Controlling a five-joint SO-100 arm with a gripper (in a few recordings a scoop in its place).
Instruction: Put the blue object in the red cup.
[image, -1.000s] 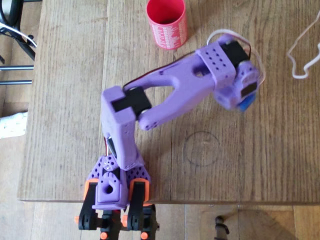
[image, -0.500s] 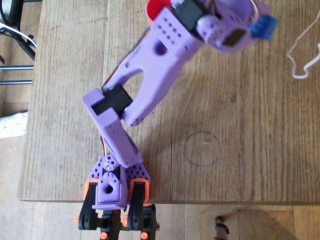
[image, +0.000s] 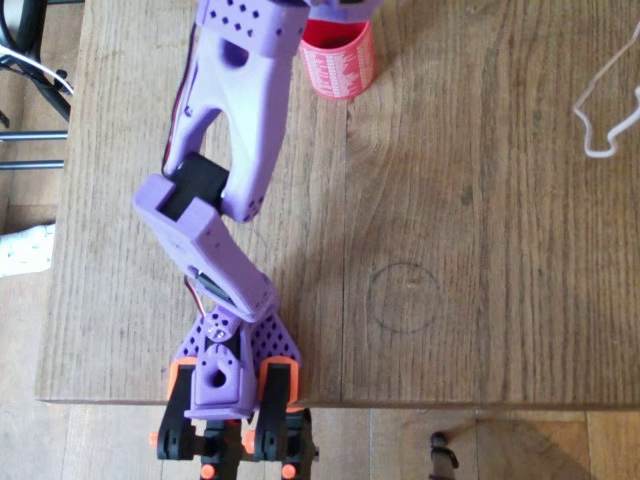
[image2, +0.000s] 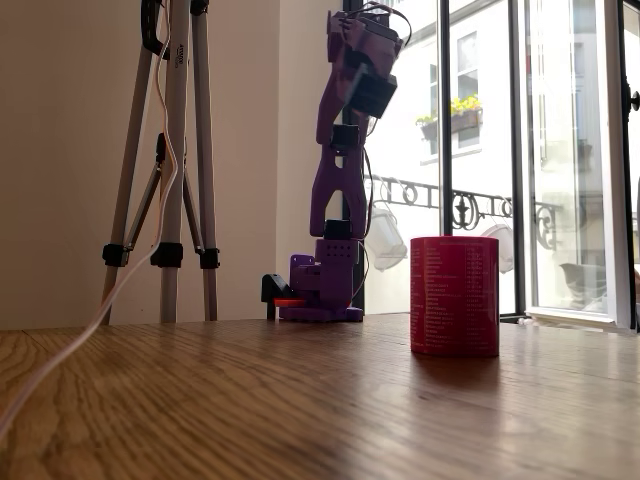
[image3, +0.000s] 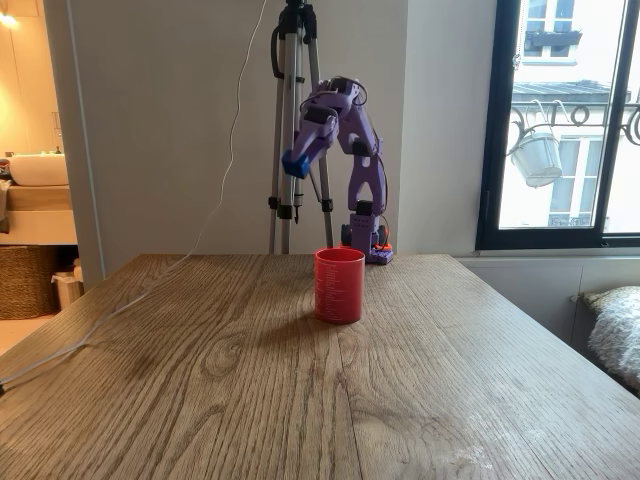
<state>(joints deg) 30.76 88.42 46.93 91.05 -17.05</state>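
The purple arm (image: 235, 120) has swung across since a second ago, from low over the table right of the red cup (image: 338, 58) to reaching high and long past the cup's left side in the overhead view, its upper link now covering part of the cup's rim. The cup itself has stayed put on the wooden table (image: 480, 220).

And there's the gripper (image3: 297, 160) in a fixed view, raised well above the cup and a touch to its left, pointing down at a slant. The blue object (image3: 294, 164) sits at its tip, pinched between the jaws, clear of the cup and well above its mouth.

In the other fixed view the arm (image2: 345, 150) stands tall behind the cup (image2: 454, 296), folded over at the top; the cup is upright, white print running round its side. A white cable (image: 605, 105) lies on the table well right of the cup, a tripod (image3: 295, 120) stands behind the arm's base (image3: 367, 240), and a pencilled circle (image: 403, 297) marks the wood well below the cup in the overhead view.
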